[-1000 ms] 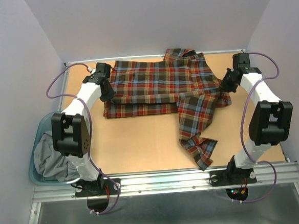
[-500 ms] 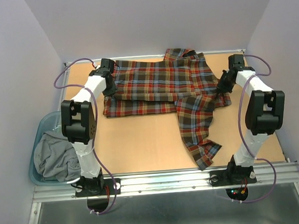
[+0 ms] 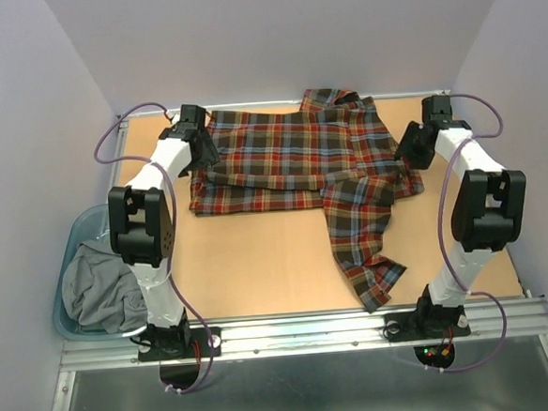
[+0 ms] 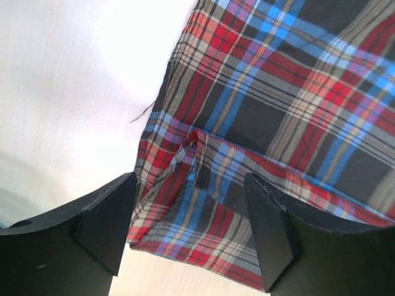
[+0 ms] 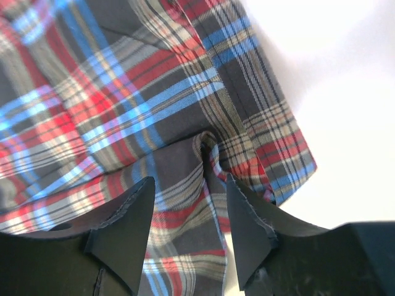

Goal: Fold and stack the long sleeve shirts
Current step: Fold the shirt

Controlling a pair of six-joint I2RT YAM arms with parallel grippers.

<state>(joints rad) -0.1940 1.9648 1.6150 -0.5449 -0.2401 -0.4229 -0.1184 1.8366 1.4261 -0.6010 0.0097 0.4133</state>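
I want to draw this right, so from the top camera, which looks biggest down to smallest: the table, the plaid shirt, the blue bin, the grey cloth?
1. The table.
2. The plaid shirt.
3. The blue bin.
4. The grey cloth.

Your left arm (image 3: 150, 177) and right arm (image 3: 473, 159) carry white link shells and black joint housings. A purple cable (image 3: 103, 142) loops off each. The fingers (image 4: 105, 228) are matt black wedges. Red and green lights (image 3: 433, 352) show at the right base, seemingly status lamps.
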